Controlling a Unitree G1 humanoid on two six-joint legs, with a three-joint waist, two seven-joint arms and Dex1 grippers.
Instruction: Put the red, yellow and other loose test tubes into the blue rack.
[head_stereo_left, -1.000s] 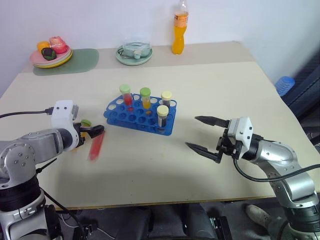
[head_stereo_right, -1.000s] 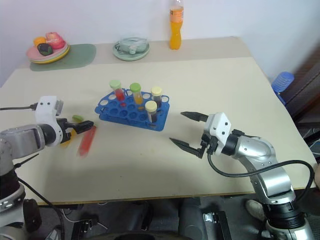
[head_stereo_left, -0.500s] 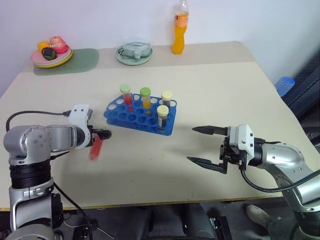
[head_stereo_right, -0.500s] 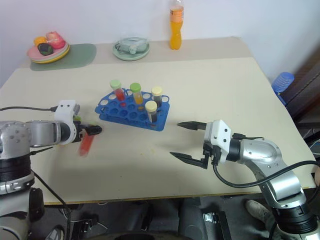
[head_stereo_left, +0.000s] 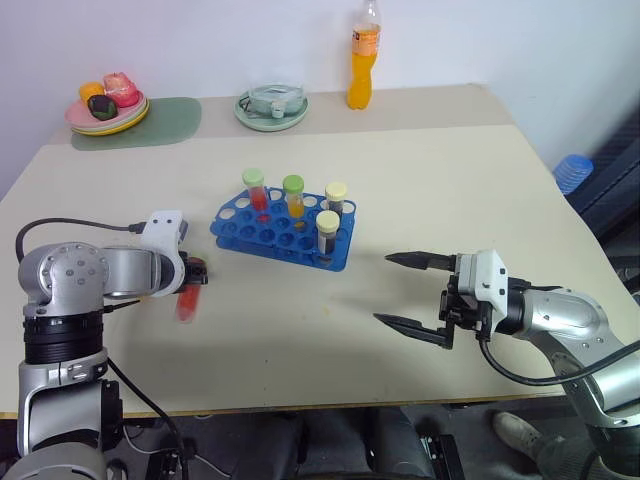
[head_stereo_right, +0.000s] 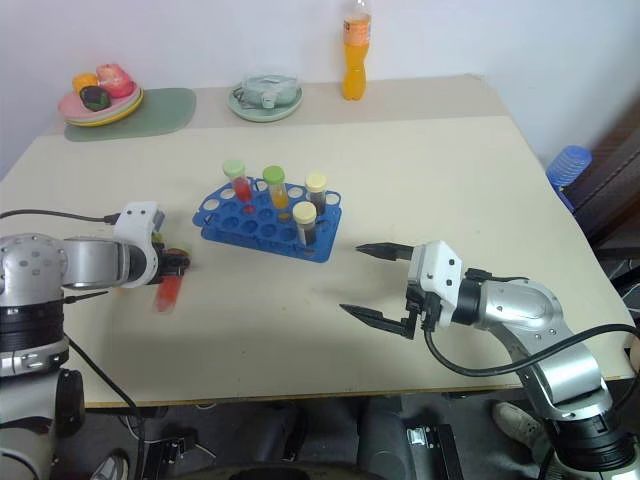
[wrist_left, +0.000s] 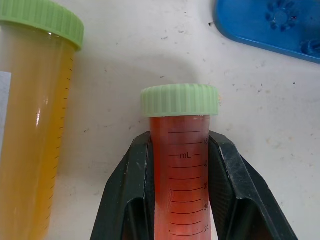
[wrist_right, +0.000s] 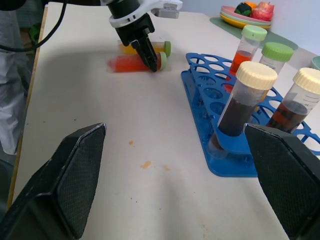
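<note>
red test tube (wrist_left: 182, 175) lying on table, yellow test tube (wrist_left: 32, 125) beside, blue rack (head_stereo_left: 280, 232) near

1. Makeshift lab or robot test room: plain beige bench (head_stereo_left: 420, 180) against bare white wall (head_stereo_left: 200, 40).
2. Blue rack (head_stereo_left: 283, 230) with capped test tubes (head_stereo_left: 292, 196).
3. Toy food plate (head_stereo_left: 105, 112), orange drink bottle (head_stereo_left: 362, 55).

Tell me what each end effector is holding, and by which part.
Left end effector: red tube, gripped just below its green cap. Right end effector: nothing.
</note>
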